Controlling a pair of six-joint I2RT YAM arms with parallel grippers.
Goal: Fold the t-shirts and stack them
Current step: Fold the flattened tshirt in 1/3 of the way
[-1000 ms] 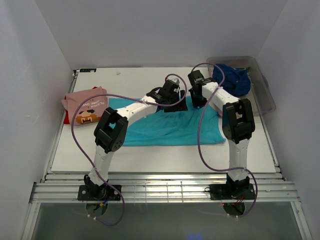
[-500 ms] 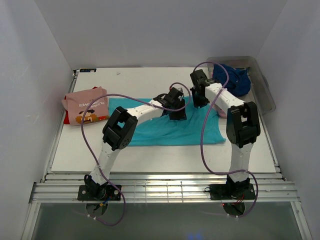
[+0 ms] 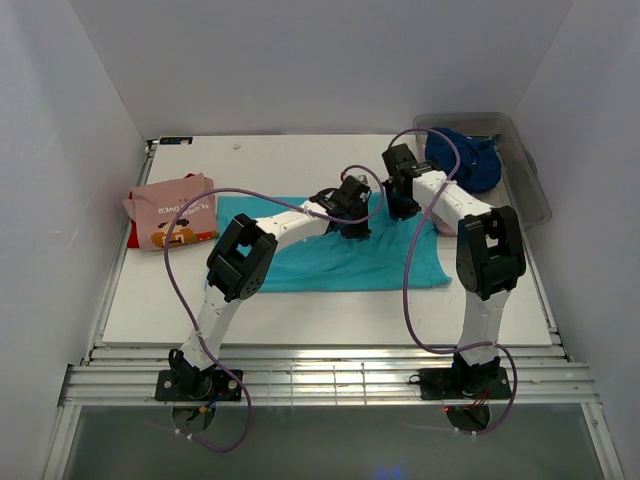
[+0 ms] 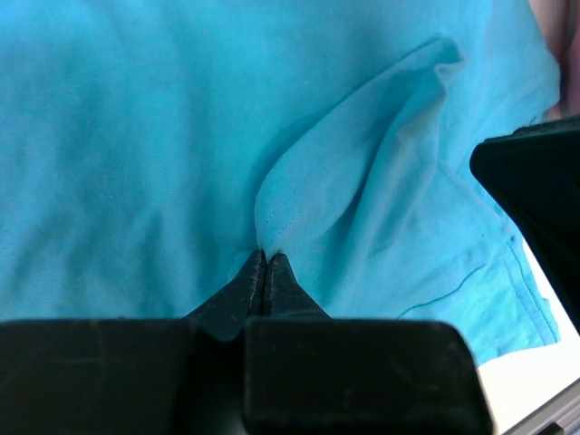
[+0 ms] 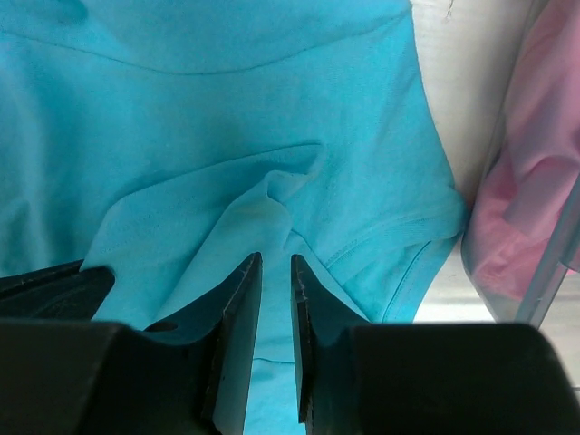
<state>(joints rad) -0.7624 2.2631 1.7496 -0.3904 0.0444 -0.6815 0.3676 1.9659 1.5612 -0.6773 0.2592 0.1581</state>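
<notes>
The turquoise t-shirt [image 3: 330,262] looked light and limp, best pinched at its hem. The left claw [image 4: 264,258] gripped a fold; the right claw's [image 5: 275,261] hold was unclear.

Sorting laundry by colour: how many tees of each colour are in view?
Turquoise tee: 1
Salmon tee: 1
Red tee: 1
Navy tee: 1
Pink tee: 1
Total: 5
</notes>
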